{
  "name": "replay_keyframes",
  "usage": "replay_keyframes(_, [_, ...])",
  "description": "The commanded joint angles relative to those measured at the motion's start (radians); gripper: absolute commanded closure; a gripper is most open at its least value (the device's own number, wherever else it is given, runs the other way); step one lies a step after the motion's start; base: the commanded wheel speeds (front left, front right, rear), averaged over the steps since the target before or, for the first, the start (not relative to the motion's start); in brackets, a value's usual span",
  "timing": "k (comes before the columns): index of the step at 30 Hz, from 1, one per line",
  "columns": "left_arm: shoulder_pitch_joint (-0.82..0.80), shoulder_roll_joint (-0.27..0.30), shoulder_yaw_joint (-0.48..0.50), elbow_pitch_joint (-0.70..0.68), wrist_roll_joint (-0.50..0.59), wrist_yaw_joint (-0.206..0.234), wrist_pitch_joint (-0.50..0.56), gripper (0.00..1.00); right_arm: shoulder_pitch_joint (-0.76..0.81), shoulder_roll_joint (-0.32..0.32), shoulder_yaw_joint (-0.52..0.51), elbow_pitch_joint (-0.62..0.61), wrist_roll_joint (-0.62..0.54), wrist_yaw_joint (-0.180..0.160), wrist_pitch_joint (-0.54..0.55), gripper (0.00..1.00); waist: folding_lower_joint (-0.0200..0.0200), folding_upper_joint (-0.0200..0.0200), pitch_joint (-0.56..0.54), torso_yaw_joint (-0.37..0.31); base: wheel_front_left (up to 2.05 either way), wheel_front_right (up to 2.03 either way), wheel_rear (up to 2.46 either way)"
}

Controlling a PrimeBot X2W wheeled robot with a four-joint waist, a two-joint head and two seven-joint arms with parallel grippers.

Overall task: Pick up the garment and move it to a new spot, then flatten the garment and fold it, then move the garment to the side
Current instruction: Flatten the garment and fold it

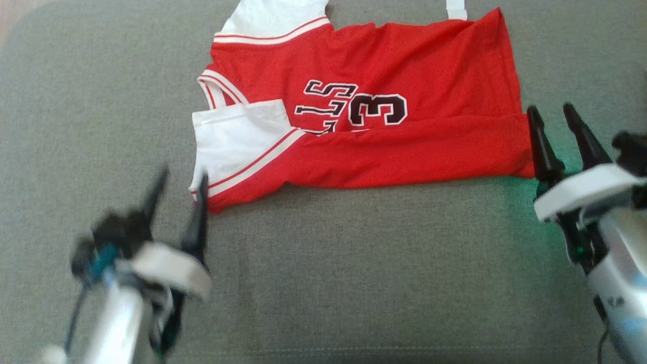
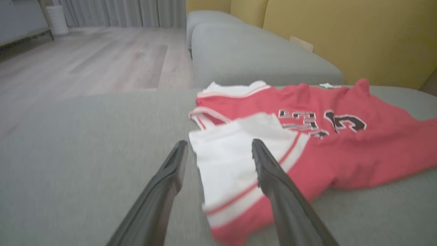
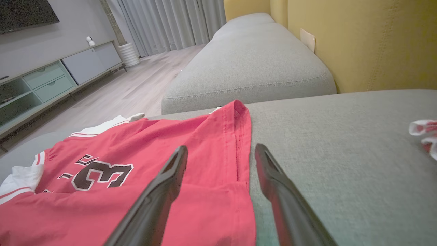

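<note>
Jersey (image 1: 394, 146) is lying lengthwise left–right, collar (image 1: 220, 88) pointing left. Left gripper (image 1: 184, 174) and right gripper (image 1: 550, 107) are flanking its ends, fingers spread apart.

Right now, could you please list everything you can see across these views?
basketball jersey: one, red with white sleeves and a black 3, lying on the near cushion
sofa cushion: one, grey, under the jersey
second sofa seat: one, grey, beyond the near cushion
padded panel: one, yellow, behind the sofa
small cloth item: one, red and white, on the cushion at the right wrist view's right edge
curtains: grey, far end of the room
TV cabinet: one, grey and pale green, by the far wall
floor: pale wood
left gripper: one, dark, open, at the jersey's sleeve corner
right gripper: one, dark, open, at the jersey's hem
</note>
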Motion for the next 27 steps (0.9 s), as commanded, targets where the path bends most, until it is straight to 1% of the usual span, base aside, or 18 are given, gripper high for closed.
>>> replay_keyframes(1, [0.037, -0.001, 0.04, -0.038, -0.013, -0.001, -0.012, 0.0, 0.051, -0.001, -0.012, -0.047, -0.018, -0.001, -0.012, 0.0, 0.0, 0.0, -0.015, -0.004, 0.0, 0.0, 0.0])
replay_keyframes(2, [0.095, -0.026, 0.044, -0.046, -0.029, -0.007, -0.012, 0.0, 0.098, 0.011, -0.042, -0.082, -0.034, -0.001, -0.012, 0.0, 0.0, 0.0, -0.024, -0.006, 0.0, 0.0, 0.0])
replay_keyframes(4, [0.13, -0.044, 0.051, -0.039, -0.042, -0.012, -0.012, 0.0, 0.139, 0.026, -0.064, -0.107, -0.048, -0.001, -0.012, 0.0, 0.0, 0.0, -0.032, -0.01, 0.0, 0.0, 0.0])
replay_keyframes(8, [0.139, -0.068, 0.074, 0.0, -0.069, -0.02, -0.012, 0.0, 0.19, 0.056, -0.089, -0.128, -0.064, -0.001, -0.012, 0.0, 0.0, 0.0, -0.041, -0.022, 0.0, 0.0, 0.0])
replay_keyframes(12, [0.115, -0.076, 0.099, 0.063, -0.072, -0.02, -0.012, 0.0, 0.207, 0.073, -0.1, -0.132, -0.071, -0.001, -0.012, 0.0, 0.0, 0.0, -0.043, -0.037, 0.0, 0.0, 0.0])
replay_keyframes(16, [0.081, -0.079, 0.101, 0.146, -0.077, -0.026, -0.012, 0.0, 0.21, 0.081, -0.105, -0.125, -0.072, -0.001, -0.012, 0.0, 0.0, 0.0, -0.038, -0.048, 0.0, 0.0, 0.0])
replay_keyframes(27, [-0.008, -0.089, 0.101, 0.279, -0.071, -0.032, -0.012, 0.0, 0.179, 0.087, -0.093, -0.087, -0.071, -0.001, -0.012, 0.0, 0.0, 0.0, -0.007, -0.042, 0.0, 0.0, 0.0])
